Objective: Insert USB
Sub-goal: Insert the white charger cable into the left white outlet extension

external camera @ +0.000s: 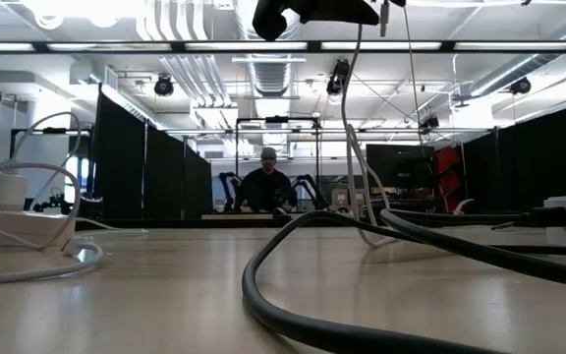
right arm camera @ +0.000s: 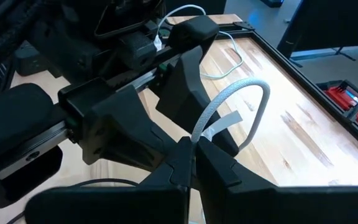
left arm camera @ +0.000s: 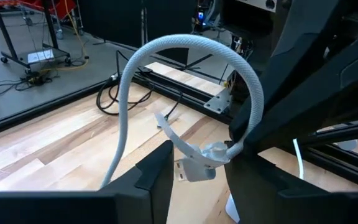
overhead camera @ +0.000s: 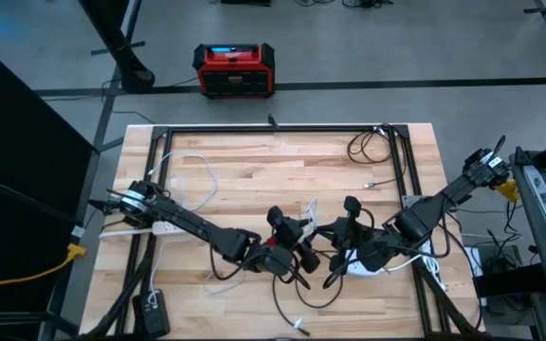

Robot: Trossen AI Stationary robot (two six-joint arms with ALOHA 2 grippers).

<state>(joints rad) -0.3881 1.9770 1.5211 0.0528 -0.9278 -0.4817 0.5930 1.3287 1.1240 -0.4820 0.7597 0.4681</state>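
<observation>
A white USB plug (left arm camera: 196,168) on a white braided cable (left arm camera: 185,42) hangs above the table's near middle, the cable looping high over it. My left gripper (left arm camera: 199,183) stands level with one finger on each side of the plug, a narrow gap showing. My right gripper (right arm camera: 191,154) faces it from the table's right and is shut on the cable. In the high view the two grippers (overhead camera: 297,230) (overhead camera: 342,225) nearly meet, with the cable (overhead camera: 308,208) between them. A flat white tag (left arm camera: 166,127) sticks out beside the plug. My left gripper has its fingers (left arm camera: 163,171) close along both sides of the plug; whether they touch it I cannot tell. My right gripper pinches the braided cable (right arm camera: 196,135) between its fingertips, close behind the plug, coming level from the table's right. The cable arches up from the hold, clear of the table.
A white power strip (overhead camera: 164,225) lies under the left arm and another white block (overhead camera: 363,267) under the right arm. Black cables loop on the near table (overhead camera: 301,284) (external camera: 293,295) and at the far right (overhead camera: 368,147). A person (external camera: 268,182) stands far behind the table.
</observation>
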